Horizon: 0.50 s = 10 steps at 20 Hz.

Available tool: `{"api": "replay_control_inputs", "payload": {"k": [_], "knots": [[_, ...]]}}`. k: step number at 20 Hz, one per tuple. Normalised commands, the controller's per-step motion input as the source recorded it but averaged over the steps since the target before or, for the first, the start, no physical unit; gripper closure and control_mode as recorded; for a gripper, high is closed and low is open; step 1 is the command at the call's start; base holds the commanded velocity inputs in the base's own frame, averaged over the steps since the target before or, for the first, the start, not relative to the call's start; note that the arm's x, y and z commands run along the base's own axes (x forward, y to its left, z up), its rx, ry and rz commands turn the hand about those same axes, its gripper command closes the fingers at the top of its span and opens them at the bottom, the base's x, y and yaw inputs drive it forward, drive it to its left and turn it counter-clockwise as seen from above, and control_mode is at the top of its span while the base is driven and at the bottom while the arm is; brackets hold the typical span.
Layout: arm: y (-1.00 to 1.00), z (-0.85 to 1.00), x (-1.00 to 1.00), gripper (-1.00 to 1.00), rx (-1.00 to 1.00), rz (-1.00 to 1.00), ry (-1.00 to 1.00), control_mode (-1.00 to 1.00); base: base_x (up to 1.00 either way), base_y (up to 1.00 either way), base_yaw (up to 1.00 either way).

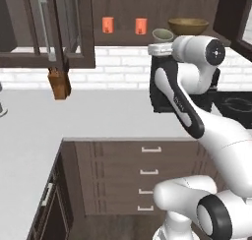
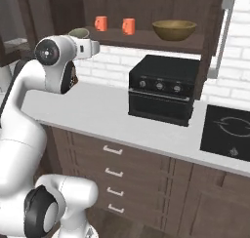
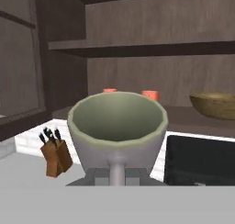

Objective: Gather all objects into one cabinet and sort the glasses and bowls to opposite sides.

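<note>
The fingers (image 3: 117,175) are closed on the handle of the pale mug (image 3: 117,126), holding it upright in the air just in front of the open cabinet (image 2: 146,39), above the tabletop (image 2: 93,110). Behind the mug, on the cabinet's lowest shelf, stand the two orange tumblers (image 1: 108,24) (image 1: 141,26) near each other, with the wooden bowl (image 1: 188,25) further along the shelf toward the arm's right. Below the bowl a black toaster oven (image 2: 163,88) sits on the tabletop, and a knife block (image 1: 58,83) stands off to the left.

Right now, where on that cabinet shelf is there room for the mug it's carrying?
Bare shelf lies between the right orange tumbler and the wooden bowl. The left end, by the other tumbler, looks tighter. The hand holds the mug.
</note>
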Motion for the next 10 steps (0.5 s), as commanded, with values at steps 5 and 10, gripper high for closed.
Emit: {"api": "replay_control_inputs", "payload": {"k": [5,10], "knots": [[0.00,0.00,0.00,1.00,0.00,0.00,0.00,1.00,1.00,0.28,-0.20],[0.00,0.00,0.00,1.00,0.00,0.00,0.00,1.00,0.94,0.04,-0.24]]}}
